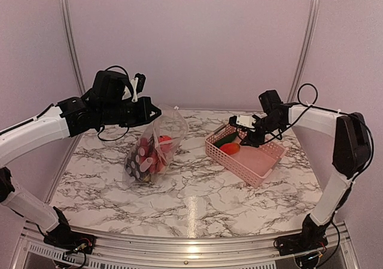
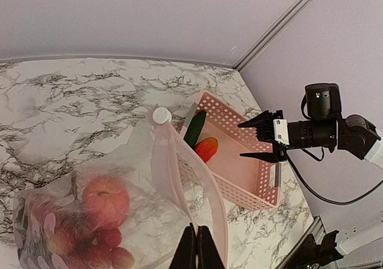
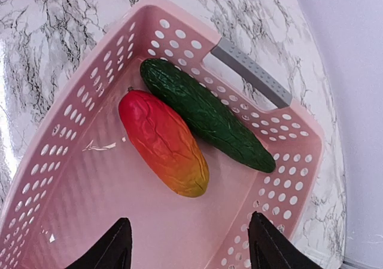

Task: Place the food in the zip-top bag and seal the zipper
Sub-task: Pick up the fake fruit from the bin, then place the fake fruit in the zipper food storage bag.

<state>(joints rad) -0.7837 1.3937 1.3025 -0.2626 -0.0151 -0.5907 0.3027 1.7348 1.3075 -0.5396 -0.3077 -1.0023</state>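
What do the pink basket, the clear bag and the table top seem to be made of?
Pink basket: moulded hard plastic, slightly glossy, judging by the even rows of holes and the shiny floor.
Clear bag: thin, soft plastic film. It is transparent and it crinkles.
Table top: glossy marble pattern with a light reflection. I cannot tell whether it is real stone or printed laminate.

The worktop (image 1: 197, 191) is finished in a glossy marble pattern, and light is reflected in it. The zip-top bag (image 2: 143, 179) is made of clear, soft, crinkled plastic with a shine. The basket (image 3: 90, 101) is moulded in smooth, perforated pink plastic with a faint gloss, and its handle (image 3: 251, 72) is finished in matt grey. The cucumber (image 3: 206, 116) is given a dark, pebbled skin with a slight sheen; the red-and-yellow fruit (image 3: 163, 142) is veined and semi-glossy. The right pincer (image 3: 188, 221) is formed in matt black plastic.
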